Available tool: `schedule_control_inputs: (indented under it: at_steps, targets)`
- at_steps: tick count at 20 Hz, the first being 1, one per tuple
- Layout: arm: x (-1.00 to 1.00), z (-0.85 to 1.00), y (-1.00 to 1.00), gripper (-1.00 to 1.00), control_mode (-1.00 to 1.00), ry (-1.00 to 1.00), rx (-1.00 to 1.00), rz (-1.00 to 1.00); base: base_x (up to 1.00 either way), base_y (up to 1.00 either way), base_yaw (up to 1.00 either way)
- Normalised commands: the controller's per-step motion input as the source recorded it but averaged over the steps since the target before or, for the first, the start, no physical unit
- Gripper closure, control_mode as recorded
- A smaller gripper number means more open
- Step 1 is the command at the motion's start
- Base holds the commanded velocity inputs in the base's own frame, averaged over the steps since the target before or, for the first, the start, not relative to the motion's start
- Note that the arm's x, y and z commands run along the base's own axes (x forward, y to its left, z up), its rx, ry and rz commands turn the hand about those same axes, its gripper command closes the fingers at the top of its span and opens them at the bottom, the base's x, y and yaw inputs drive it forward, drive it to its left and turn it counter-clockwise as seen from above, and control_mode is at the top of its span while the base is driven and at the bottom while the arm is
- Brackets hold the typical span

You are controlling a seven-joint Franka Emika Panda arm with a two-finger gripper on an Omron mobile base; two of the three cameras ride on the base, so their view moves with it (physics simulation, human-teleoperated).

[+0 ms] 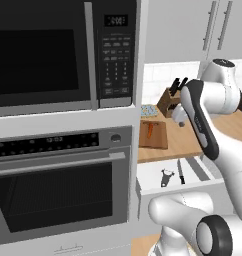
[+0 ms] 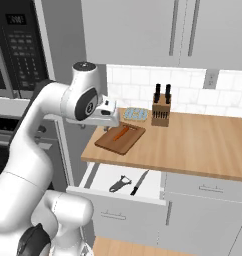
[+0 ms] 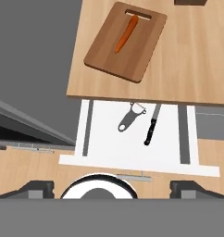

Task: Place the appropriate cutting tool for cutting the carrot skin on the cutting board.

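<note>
Fingertips (image 3: 37, 189) sit far apart at the hand view's bottom corners: our gripper (image 3: 111, 190) is wide, holding nothing, high above the open drawer (image 3: 109, 152). One peeler (image 3: 131, 117) lies near the drawer's back edge, one knife (image 3: 151, 129) just beside it. One carrot (image 3: 125, 33) rests on the one cutting board (image 3: 132, 55) near the worktop's front corner. We judge approach underway; next we must descend onto the peeler.

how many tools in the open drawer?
2. The peeler lies on the left of the open drawer in the hand view, and the knife lies just to its right, apart from it. The drawer's back runs under the counter, so more could hide there.
</note>
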Motion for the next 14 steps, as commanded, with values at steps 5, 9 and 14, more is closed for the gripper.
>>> schedule_control_inputs:
  at_steps: [5, 9, 14]
  targets:
    - [0.1, -0.3, -0.02, -1.0, -1.0, -0.09, 0.0, 0.0, 0.0, 0.0, 0.0]
    - [0.01, -0.55, 0.0, -1.0, -1.0, -0.19, 0.0, 0.0, 0.0, 0.0, 0.0]
    - [0.0, -0.35, -0.04, -1.0, -1.0, -0.1, 0.0, 0.0, 0.0, 0.0, 0.0]
